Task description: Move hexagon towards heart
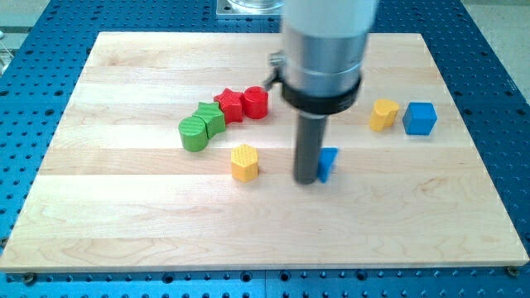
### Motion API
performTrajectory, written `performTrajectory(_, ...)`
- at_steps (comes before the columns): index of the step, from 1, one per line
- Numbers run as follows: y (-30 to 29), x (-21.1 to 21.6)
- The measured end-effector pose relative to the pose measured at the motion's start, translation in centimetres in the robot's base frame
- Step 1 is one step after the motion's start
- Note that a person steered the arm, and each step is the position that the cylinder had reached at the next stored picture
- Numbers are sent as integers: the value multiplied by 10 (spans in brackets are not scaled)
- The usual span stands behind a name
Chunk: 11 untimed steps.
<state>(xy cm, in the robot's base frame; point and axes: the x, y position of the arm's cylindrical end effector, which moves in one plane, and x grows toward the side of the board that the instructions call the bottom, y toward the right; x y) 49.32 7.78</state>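
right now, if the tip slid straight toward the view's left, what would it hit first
Probably the yellow hexagon. My tip sits right of it, touching a blue block on its other side. Depth is unclear, so it might clip only the hexagon's lower edge.

Yellow hexagon [244, 161], yellow heart [383, 114], two blue blocks [420, 117], red and green blocks on pale wood board [124, 207].

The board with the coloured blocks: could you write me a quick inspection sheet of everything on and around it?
Surface: wooden board, flat.
Job's things: yellow hexagon left of my tip; yellow heart at upper right.
Clutter: green cylinder, green star, red star, red cylinder in a chain; blue cube; small blue block against my tip's right.
Gripper: none, only a rod.
Cables: nothing seen.
Surroundings: blue perforated table.
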Motion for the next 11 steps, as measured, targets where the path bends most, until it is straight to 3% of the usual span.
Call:
performTrajectory(1, 59, -37)
performTrajectory(2, 25, -7)
performTrajectory(3, 75, -10)
performTrajectory(4, 82, -39)
performTrajectory(5, 25, -1)
performTrajectory(6, -51, 79)
performTrajectory(7, -157, 57)
performTrajectory(8, -132, 1)
performTrajectory(9, -46, -51)
performTrajectory(10, -75, -36)
performTrajectory(11, -72, 15)
